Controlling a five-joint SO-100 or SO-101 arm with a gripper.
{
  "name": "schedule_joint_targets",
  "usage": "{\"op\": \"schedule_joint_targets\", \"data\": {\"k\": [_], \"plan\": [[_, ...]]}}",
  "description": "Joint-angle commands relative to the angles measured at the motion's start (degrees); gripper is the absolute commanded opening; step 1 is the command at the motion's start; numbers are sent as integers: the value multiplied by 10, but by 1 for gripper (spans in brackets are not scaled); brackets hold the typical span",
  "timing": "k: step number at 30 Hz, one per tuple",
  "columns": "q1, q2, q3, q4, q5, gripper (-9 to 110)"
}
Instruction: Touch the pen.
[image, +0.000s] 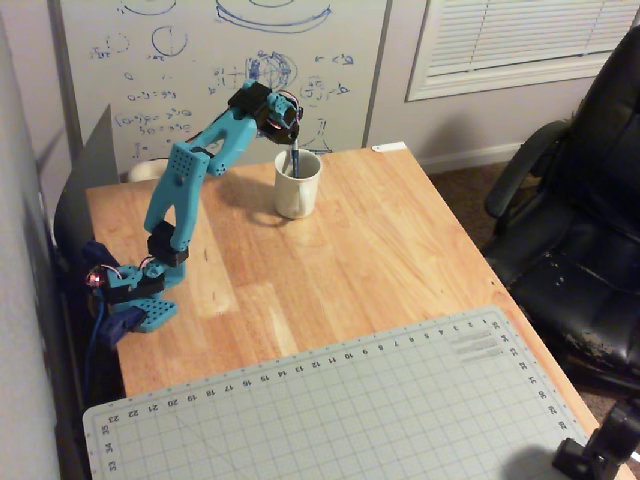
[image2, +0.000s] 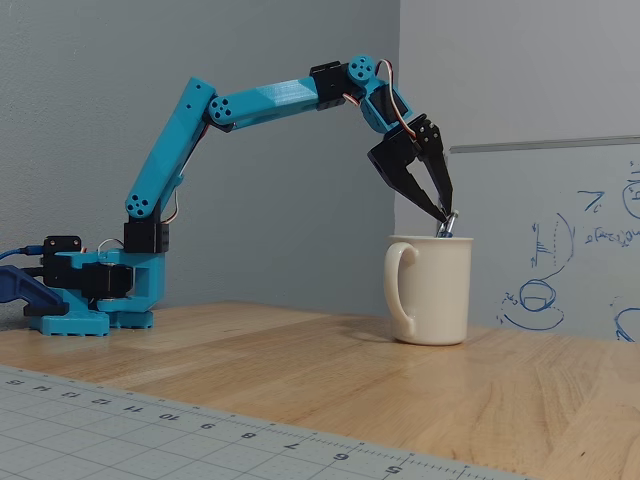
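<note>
A white mug (image2: 430, 290) stands on the wooden table (image2: 300, 360), and the dark pen (image2: 446, 224) pokes just above its rim. In the overhead view the pen (image: 297, 160) leans inside the mug (image: 298, 190) at the table's back. My gripper (image2: 445, 211) points down over the mug. Its black fingertips meet and rest against the pen's top end. From overhead my gripper (image: 291, 146) sits just behind the mug's rim. Most of the pen is hidden inside the mug.
A grey cutting mat (image: 340, 410) covers the table's near end. A black office chair (image: 580, 220) stands to the right of the table. A whiteboard (image: 200, 60) leans against the wall behind the mug. The arm's base (image: 140, 300) sits at the left edge.
</note>
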Motion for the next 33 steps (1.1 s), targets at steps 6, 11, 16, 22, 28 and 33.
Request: {"op": "schedule_joint_targets", "data": {"k": [6, 11, 16, 22, 28, 33], "plan": [[-1, 14, -56, -8, 4, 1], [-1, 14, -56, -8, 4, 1], [-1, 14, -53, -7, 2, 1], [-5, 14, -47, -7, 4, 1], [-4, 14, -47, -7, -1, 1], [-4, 1, -54, -7, -4, 1]]}}
